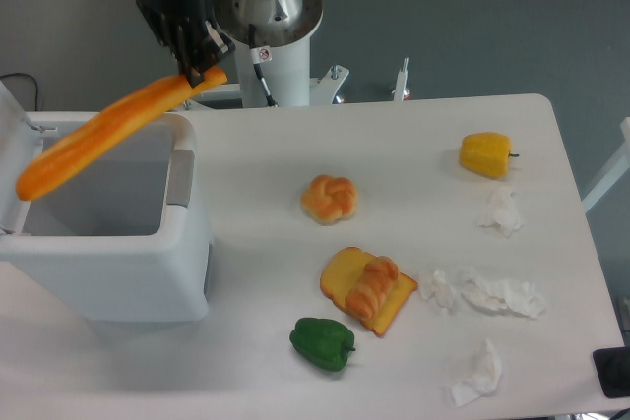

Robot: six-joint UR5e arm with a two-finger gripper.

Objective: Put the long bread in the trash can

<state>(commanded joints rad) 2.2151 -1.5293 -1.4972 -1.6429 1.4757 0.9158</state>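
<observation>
1. the gripper point(200, 74) pinches the long bread point(113, 132) by its right tip.
2. the bread slants down to the left, hanging over the open trash can point(185, 233).
3. its low end sits near the lid side (maybe too far over).

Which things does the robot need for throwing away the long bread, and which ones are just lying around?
For the job:
- long bread, held at one end by the pincer, slanting over the bin
- trash can, lid open

Just lying about:
- knotted bun
- croissant on a yellow slice
- green pepper
- yellow pepper
- crumpled tissues
</observation>
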